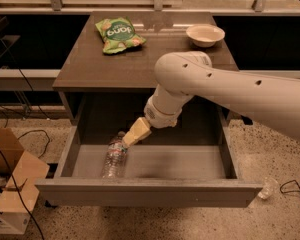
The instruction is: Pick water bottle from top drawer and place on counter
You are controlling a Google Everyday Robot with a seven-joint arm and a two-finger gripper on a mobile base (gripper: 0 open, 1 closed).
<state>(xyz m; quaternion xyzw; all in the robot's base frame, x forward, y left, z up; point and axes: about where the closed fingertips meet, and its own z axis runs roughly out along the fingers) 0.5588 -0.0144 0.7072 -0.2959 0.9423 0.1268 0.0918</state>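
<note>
The water bottle (114,158) lies on its side on the pale floor of the open top drawer (180,162), at the left, with its cap end pointing to the back. My gripper (133,133) hangs inside the drawer on the white arm, tilted down to the left. Its yellowish tip is right at the bottle's cap end. Whether it touches the bottle does not show. The counter (155,59) above the drawer is dark grey-brown, and the arm reaches over its front right part.
A green chip bag (118,34) lies at the counter's back left and a white bowl (205,34) at its back right. A cardboard box (10,194) stands on the floor left of the drawer. A small clear cup (266,188) sits on the floor at the right.
</note>
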